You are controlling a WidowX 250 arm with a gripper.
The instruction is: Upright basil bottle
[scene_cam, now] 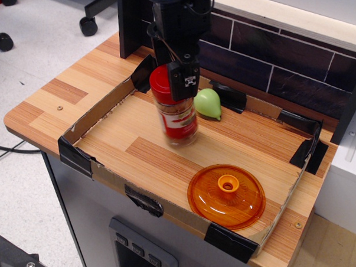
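Observation:
The basil bottle (177, 119), a clear jar with a red cap, a red-and-white label and brownish contents, stands nearly upright in the middle of the cardboard tray (82, 159). Its base is at or just above the tray floor; I cannot tell which. My black gripper (171, 80) comes down from above and is shut on the bottle's red cap. One finger (186, 82) with a small marker covers the cap's right side.
A green pear (208, 103) lies just right of the bottle near the tray's back wall. An orange domed lid (226, 196) sits at the tray's front right. A dark tiled wall (287, 61) and a black post (128, 19) stand behind.

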